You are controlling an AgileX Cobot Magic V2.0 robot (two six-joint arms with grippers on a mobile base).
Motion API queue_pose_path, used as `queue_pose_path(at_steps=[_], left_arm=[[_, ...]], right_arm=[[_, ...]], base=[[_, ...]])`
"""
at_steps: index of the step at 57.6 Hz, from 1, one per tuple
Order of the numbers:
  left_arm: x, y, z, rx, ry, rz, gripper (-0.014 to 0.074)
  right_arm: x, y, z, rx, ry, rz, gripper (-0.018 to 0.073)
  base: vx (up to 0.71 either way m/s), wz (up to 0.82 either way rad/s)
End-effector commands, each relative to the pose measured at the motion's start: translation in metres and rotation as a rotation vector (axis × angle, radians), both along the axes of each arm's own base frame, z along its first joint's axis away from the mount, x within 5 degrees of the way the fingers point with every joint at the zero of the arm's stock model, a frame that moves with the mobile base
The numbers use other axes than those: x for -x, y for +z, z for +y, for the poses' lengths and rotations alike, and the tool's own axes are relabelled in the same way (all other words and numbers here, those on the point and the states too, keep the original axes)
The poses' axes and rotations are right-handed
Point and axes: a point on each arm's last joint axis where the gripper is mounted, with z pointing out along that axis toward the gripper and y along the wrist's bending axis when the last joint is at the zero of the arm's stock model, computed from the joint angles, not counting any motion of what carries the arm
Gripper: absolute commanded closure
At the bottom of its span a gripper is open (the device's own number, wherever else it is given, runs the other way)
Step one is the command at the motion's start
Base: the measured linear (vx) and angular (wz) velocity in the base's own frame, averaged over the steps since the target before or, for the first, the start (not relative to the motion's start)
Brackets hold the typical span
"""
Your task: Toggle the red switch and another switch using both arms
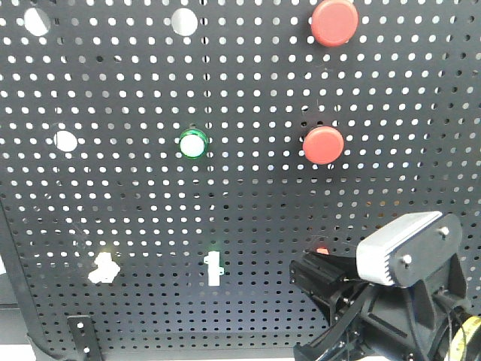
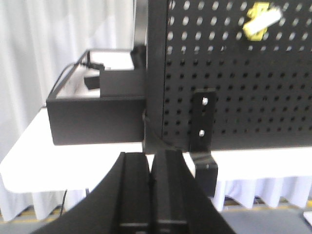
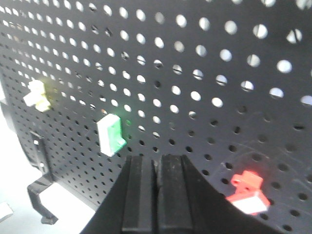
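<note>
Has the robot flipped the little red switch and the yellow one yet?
Neither switch looks touched yet. The right hand, fingers shut, points at the pegboard just left of the red switch, not on it. The left hand, also shut, sits low, well below the yellow switch. I cannot tell either lever's position. Both flips look still to do, with the right arm nearer its target.

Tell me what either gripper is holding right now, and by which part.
Nothing: the left gripper and right gripper are both shut on nothing.
</note>
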Motion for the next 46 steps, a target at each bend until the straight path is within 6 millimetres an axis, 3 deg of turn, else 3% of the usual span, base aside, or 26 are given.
queue_pose_path(at_steps=[1,46], left_arm=[[0.0000,0.0010,-0.0006,0.016,-0.005,-0.071,0.0594],[-0.0002,0.0004,-0.0005,0.015,-0.004,-0.058,0.0594]], right_arm=[[0.0018,0.0215,0.0000,-0.075,0.013,-0.101,0.0566],[0.0018,0.0213,-0.0001,-0.074,0.012,-0.099,0.0566]], base=[[0.00,0.00],[0.00,0.00]])
